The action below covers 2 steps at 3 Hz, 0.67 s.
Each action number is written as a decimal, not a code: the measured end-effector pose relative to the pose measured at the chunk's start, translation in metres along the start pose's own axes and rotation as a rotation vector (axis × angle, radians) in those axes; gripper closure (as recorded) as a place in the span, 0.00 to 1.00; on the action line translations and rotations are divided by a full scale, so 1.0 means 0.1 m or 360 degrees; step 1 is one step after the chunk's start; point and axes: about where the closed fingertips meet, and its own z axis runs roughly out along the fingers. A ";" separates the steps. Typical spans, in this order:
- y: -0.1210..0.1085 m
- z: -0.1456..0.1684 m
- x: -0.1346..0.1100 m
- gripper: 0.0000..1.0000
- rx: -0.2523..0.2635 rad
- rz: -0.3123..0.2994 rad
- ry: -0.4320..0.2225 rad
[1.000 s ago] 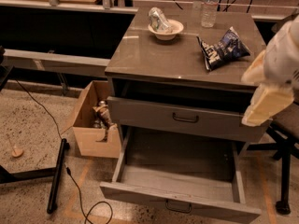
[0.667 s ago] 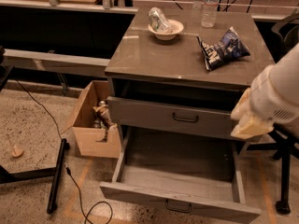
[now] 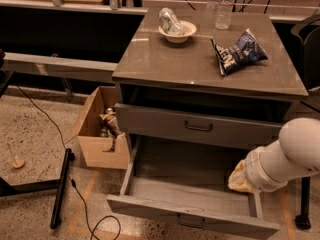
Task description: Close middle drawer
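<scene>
The middle drawer (image 3: 150,207) is pulled far out of the grey cabinet (image 3: 165,64). It has a low front panel with a small dark bail handle (image 3: 190,222), and its inside looks empty. Above it the taller-fronted top drawer (image 3: 160,123) stands slightly out. The lowest drawer is hidden under the open one. My white arm (image 3: 292,154) reaches in from the right. My gripper (image 3: 240,180), a pale beige end, is low over the drawer's right side, toward the front, next to its right side wall.
On the cabinet top stand a bowl (image 3: 178,32) holding a crumpled can, a water bottle (image 3: 225,6) and a blue chip bag (image 3: 239,51). A cardboard box (image 3: 97,151) of clutter sits left of the cabinet. A black bar (image 3: 61,186) and a cable lie on the floor.
My arm has swung down and leftward, from beside the top drawer's right end to low over the open middle drawer's right side. The drawers have not moved.
</scene>
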 end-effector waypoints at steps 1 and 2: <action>-0.03 0.14 0.02 1.00 0.0000 0.0013 -0.0025; 0.01 0.26 0.09 1.00 0.0009 0.0053 0.0001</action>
